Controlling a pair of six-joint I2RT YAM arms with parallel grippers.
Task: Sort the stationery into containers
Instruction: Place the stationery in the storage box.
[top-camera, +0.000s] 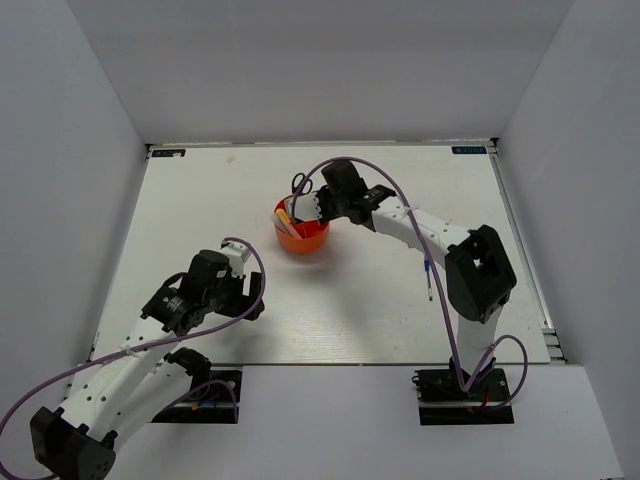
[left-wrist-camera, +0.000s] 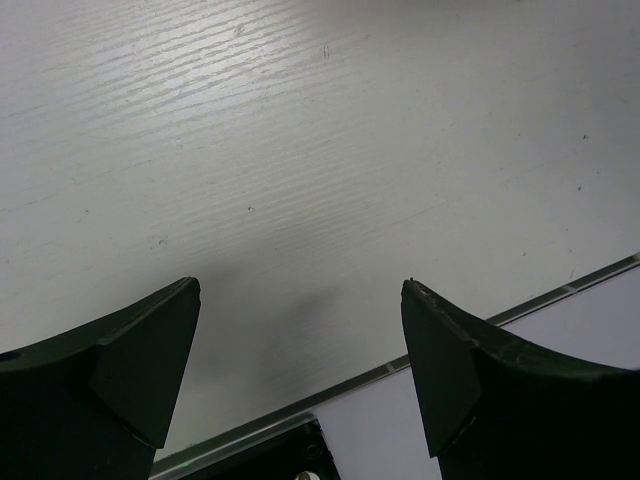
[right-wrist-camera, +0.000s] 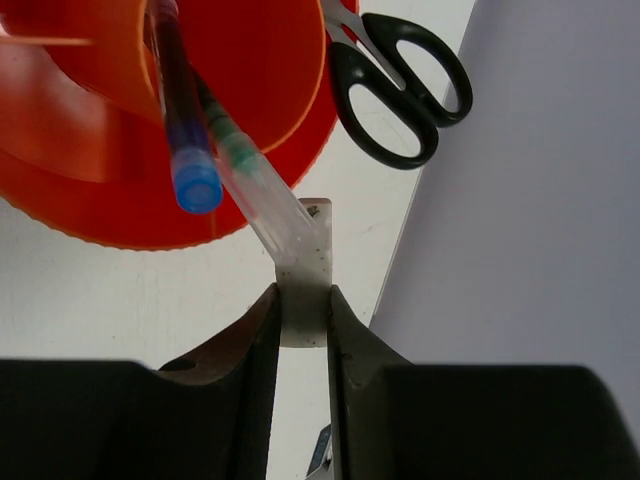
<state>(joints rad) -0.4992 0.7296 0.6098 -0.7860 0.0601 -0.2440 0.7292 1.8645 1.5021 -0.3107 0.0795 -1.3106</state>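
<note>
- Just beside the round bright orange plastic organiser (right-wrist-camera: 120, 150), the right pincer (right-wrist-camera: 304, 292) clamps a small grey-white eraser block (right-wrist-camera: 312, 255), not yet dropped in.
- Two pens (right-wrist-camera: 185, 110) stand inside.
- Black-handled scissors (right-wrist-camera: 400, 90) and one thin dark pen (top-camera: 429, 280) lie outside on the white counter (top-camera: 350, 320).
- Left pincer (left-wrist-camera: 300, 300) gapes, empty.

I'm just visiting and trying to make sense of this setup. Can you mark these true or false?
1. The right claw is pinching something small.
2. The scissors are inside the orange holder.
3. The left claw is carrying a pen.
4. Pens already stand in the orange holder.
1. True. The right gripper is shut on a small whitish block.
2. False. The scissors lie on the table beside the orange holder, not in it.
3. False. The left gripper is open and empty, with only bare table under it.
4. True. At least two pens lean inside the holder, one with a blue end.
</note>
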